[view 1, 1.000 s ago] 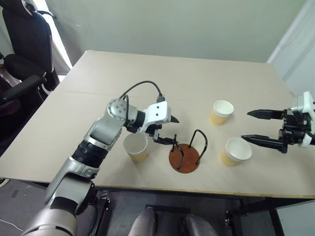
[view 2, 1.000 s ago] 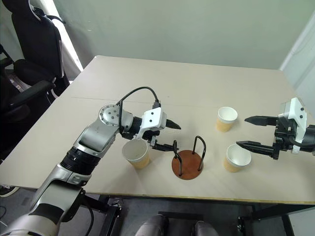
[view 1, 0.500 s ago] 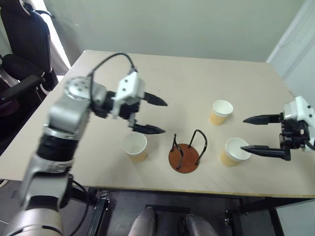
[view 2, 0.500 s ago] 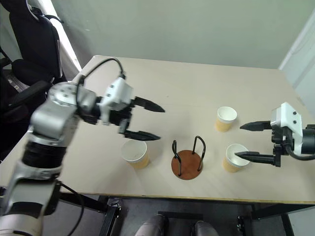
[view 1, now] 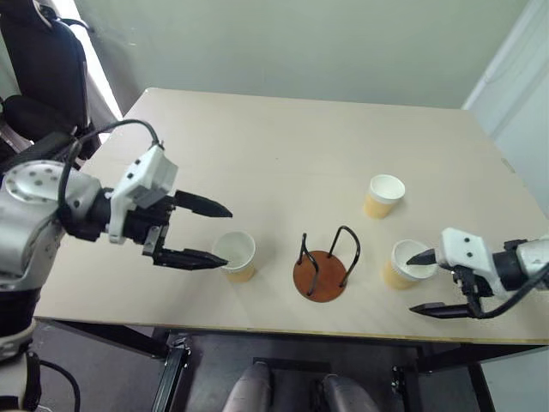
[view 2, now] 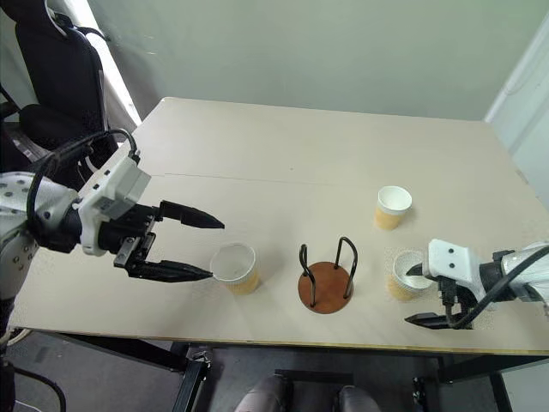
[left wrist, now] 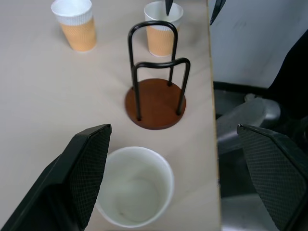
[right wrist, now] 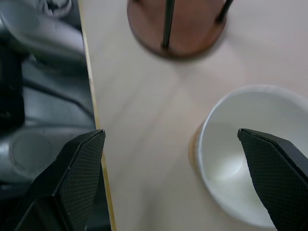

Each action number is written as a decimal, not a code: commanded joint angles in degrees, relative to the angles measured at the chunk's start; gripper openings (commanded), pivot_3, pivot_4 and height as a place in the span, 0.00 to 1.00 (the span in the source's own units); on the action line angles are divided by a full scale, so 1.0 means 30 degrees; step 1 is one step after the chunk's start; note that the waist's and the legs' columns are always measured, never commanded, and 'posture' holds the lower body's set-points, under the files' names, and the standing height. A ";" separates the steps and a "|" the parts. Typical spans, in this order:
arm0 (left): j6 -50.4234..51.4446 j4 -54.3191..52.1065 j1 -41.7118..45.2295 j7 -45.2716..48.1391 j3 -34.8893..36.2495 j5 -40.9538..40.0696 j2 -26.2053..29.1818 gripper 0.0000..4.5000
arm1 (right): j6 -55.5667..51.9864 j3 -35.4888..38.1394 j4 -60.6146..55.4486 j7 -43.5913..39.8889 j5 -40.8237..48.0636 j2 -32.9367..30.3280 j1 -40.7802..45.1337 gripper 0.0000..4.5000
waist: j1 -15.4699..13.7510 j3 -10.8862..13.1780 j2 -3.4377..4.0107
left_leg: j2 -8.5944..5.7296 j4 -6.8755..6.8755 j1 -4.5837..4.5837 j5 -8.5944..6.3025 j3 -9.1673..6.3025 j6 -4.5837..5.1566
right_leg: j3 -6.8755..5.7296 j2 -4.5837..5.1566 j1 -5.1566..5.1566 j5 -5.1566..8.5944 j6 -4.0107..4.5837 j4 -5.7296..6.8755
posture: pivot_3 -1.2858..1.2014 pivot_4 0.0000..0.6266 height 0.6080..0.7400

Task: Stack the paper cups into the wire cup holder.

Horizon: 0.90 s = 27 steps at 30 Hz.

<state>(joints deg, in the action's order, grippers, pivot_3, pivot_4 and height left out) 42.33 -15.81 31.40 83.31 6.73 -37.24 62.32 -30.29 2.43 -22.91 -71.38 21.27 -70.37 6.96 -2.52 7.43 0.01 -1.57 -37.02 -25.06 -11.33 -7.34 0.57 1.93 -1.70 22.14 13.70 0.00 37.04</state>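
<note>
Head views: the left gripper (view 1: 208,233) has pulled back from the wire cup holder (view 1: 323,268) toward the worktop's left side, and its fingers stand wide with nothing between them, one tip just beside the near-left paper cup (view 1: 235,256). The right gripper (view 1: 426,281) has come down and in toward the near-right paper cup (view 1: 403,263); its fingers are wide too, the upper one over that cup's rim, the lower one off the worktop (view 1: 283,146) edge. I judge that only the right arm is lining up for a first pick and that no cup is stacked yet. Count: three paper cups, all upright on the worktop, one left of the holder, one right of it, one farther back on the right (view 1: 383,196); one holder, empty, between the two nearer cups; two grippers.

Left wrist view: the wide, empty fingers (left wrist: 82,178) frame the nearest cup (left wrist: 134,185). Beyond it stands the holder (left wrist: 155,102), then the other two cups (left wrist: 76,24).

Right wrist view: the fingers (right wrist: 79,180) spread wide across the worktop edge, with the near-right cup's open mouth (right wrist: 250,149) close to one of them and part of the holder's reddish base (right wrist: 178,29) beyond.
</note>
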 commanded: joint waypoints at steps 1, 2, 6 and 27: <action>0.0279 -0.0934 -0.0191 -0.0674 0.1199 -0.0772 0.0383 0.99 | 0.0739 -0.0683 0.0545 -0.0205 -0.0774 0.0073 0.0720 1.00 | 0.0016 0.0000 0.0000 | 0.0000 0.0000 0.0006 -0.0001 0.0000 -0.0002 | 0.0001 0.0000 -0.0001 -0.0003 0.0005 0.0004 | 0.52 0.24 1.00; 0.0288 -0.0964 -0.0262 -0.0795 0.1260 -0.0838 0.0441 0.99 | 0.0798 -0.0822 0.0633 -0.0349 -0.0728 0.0169 0.0852 1.00 | 0.0022 0.0000 -0.0001 | 0.0005 0.0001 0.0009 -0.0001 0.0000 -0.0003 | -0.0001 0.0000 -0.0001 -0.0001 0.0011 0.0006 | 0.52 0.24 1.00; 0.0161 -0.1004 -0.0575 -0.1126 0.1374 -0.0952 0.0649 1.00 | 0.1047 -0.1354 0.0921 -0.0542 -0.0978 0.0478 0.1488 0.79 | 0.0040 0.0000 0.0001 | 0.0009 0.0009 0.0008 -0.0011 0.0004 -0.0015 | -0.0002 -0.0002 0.0010 0.0005 0.0023 0.0007 | 0.52 0.24 1.00; -0.0293 -0.0483 -0.1238 -0.1818 0.1930 -0.0920 0.1324 1.00 | -0.0200 0.2208 0.2009 -0.3199 0.4710 0.1038 0.7229 0.00 | 0.0249 0.0004 0.0007 | 0.0015 0.0033 -0.0022 -0.0022 0.0017 -0.0080 | 0.0000 -0.0002 0.0072 0.0022 0.0075 0.0019 | 0.52 0.24 1.00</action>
<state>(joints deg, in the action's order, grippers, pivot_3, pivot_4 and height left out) 42.38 -17.11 27.66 78.08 10.07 -39.83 65.14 -29.29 3.23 -16.38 -79.83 29.43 -67.09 25.22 -1.78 7.44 0.03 -1.53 -36.90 -25.13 -11.37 -7.29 0.30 1.94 -1.71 22.39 13.79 0.26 37.12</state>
